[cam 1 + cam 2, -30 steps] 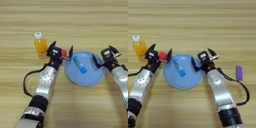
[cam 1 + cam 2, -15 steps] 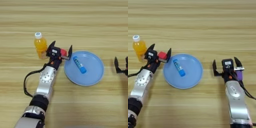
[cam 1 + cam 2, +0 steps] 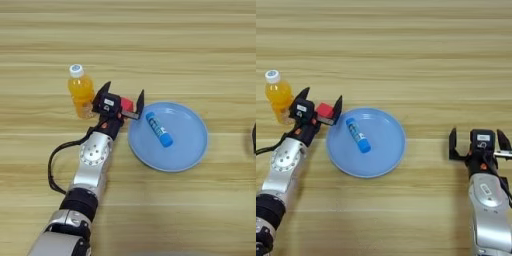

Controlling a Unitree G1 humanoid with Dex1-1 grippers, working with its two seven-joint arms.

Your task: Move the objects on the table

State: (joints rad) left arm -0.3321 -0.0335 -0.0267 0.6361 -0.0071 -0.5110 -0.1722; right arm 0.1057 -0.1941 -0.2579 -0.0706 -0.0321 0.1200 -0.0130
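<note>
Beside the plate (image 3: 386, 160), at its left rim, the left gripper (image 3: 320, 106) stood with its two fingers spread wide and the red cube (image 3: 325, 110) sitting between them; whether either finger actually touched the cube could not be told, so it looked bracketed rather than held. On the plate lay the blue tube (image 3: 357, 135), slantwise, left of centre. Near the right edge of the worktop (image 3: 406, 55) the right gripper (image 3: 479, 146) hung well apart from the plate, fingers wide open and nothing in them. The purple block could not be seen in either view; it may have lain behind that gripper.

Risks, as a judgement: the cube sat near one fingertip, so an off-centre closing could squirt it sideways or tip it against the plate rim. An orange bottle (image 3: 81, 91) stood upright just beside the left gripper's outer finger, and a sideways swing of that arm could knock it over. Sliding the cube over the rim could shove the plate and roll the tube.

The tube carried a white label and the bottle a white cap; no writing could be read on either
</note>
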